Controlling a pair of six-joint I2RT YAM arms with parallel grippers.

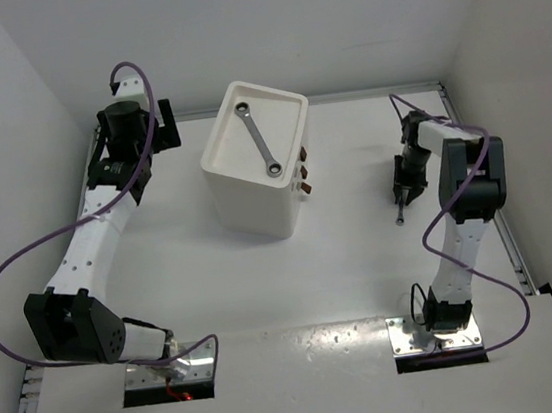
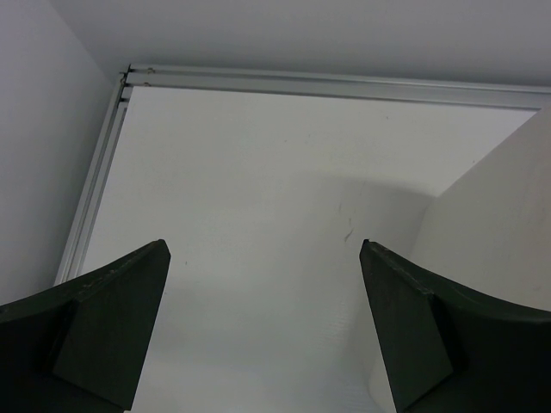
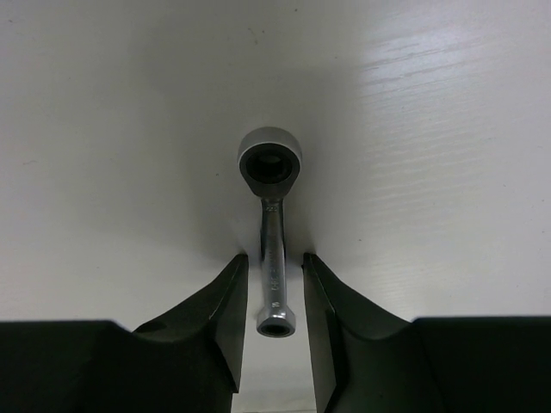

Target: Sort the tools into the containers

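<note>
right gripper [image 3: 275,258] is pointed down at the table [image 1: 164,281] on the right side, well apart from the white drawer unit [image 1: 245,200]; wrench 1 [image 3: 272,241], slim and silver, sits dead centre in the slot between its 2 fingers [image 3: 219,327]; the shaft runs straight along the gap, with the big ring end poking out past the tips and the small end back between the fingers; jaws are narrow, close on both sides of the shaft, and at the tips there's a thin sliver of space on each side; honestly can't tell from the wrist view whether it's actually pinched further back or just bracketed; from the top camera only the tip of that wrench shows below the gripper, right by the tabletop.

wrench 2 [image 1: 259,140] lies diagonally in the recessed tray top of the drawer unit, ring end toward the right-hand side where the 3 brown handles [image 1: 304,174] are.

left gripper [image 2: 263,249] is off at the far left, just beside the drawer unit's left wall; its jaws are spread wide with nothing between them, bare table, the aluminium rail [image 2: 344,84] along the back edge and the drawer unit's white side wall in its view.
</note>
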